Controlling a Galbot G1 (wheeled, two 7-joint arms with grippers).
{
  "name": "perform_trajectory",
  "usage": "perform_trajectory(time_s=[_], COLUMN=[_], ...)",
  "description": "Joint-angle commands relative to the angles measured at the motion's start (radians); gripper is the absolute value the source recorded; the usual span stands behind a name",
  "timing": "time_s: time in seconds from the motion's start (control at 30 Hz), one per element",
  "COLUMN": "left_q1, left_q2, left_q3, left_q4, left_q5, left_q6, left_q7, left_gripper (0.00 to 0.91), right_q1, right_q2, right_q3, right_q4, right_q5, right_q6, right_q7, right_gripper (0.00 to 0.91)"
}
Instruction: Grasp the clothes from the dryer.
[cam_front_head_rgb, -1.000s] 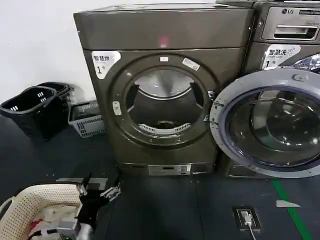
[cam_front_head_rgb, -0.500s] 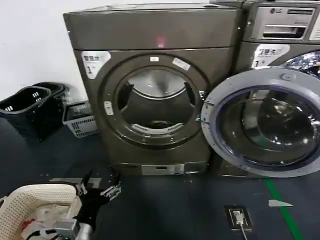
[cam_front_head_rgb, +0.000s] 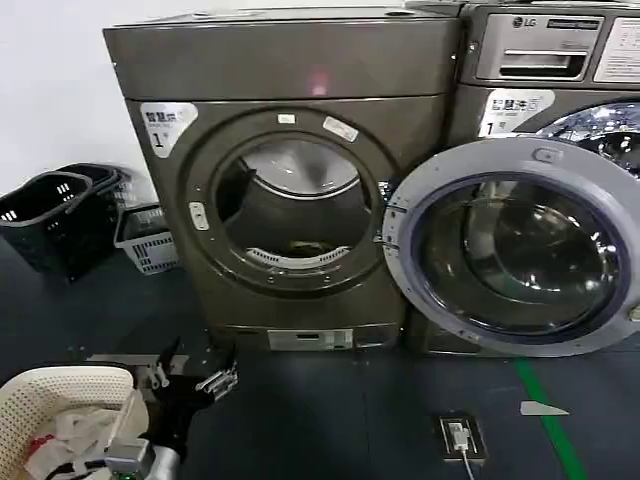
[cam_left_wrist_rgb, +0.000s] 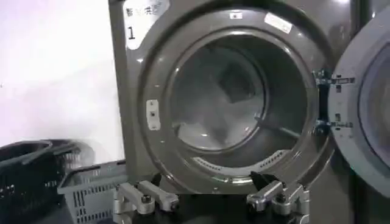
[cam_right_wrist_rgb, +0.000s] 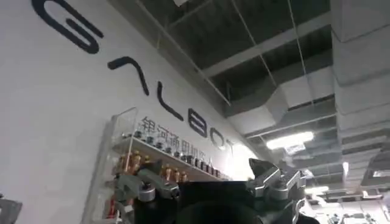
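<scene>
Bronze-grey dryer (cam_front_head_rgb: 290, 190): stands ahead of the left gripper (cam_front_head_rgb: 188, 376), door (cam_front_head_rgb: 510, 250) swung wide to the right, porthole facing the robot.
Clothes (cam_front_head_rgb: 305, 246): a small yellowish patch low in the drum; its long axis cannot be told.
Left gripper: raised well above the floor, well apart from the porthole, fingers (cam_left_wrist_rgb: 149, 196) spread wide, holding nothing.
Right gripper (cam_right_wrist_rgb: 210, 189): aimed up at a ceiling, fingers parted, empty.
White basket (cam_front_head_rgb: 50, 410): beside the left arm.
</scene>
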Motion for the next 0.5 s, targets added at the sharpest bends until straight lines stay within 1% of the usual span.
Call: perform_trajectory(time_s=[0.03, 0.37, 0.5], left_q1=[0.004, 0.007, 0.007], left_q2=[0.001, 0.001, -0.001], left_q3=[-0.003, -0.001, -0.001], left_q4=[-0.003, -0.009, -0.009], left_q5=[0.007, 0.013, 0.016], left_q6=[0.000, -0.003, -0.015], left_q7=[0.002, 0.003, 0.001], left_gripper=[0.907, 0.907, 0.907], right_q1=[0.001, 0.002, 0.003], right_q2=[0.000, 0.001, -0.001], right_q3=[0.000, -0.003, -0.002], right_q4=[0.001, -0.002, 0.003], right_q5=[0.001, 0.003, 0.029], right_q6=[0.002, 0.010, 0.028], right_q7=[-0.001, -0.006, -0.011], right_gripper=[0.907, 0.907, 0.907])
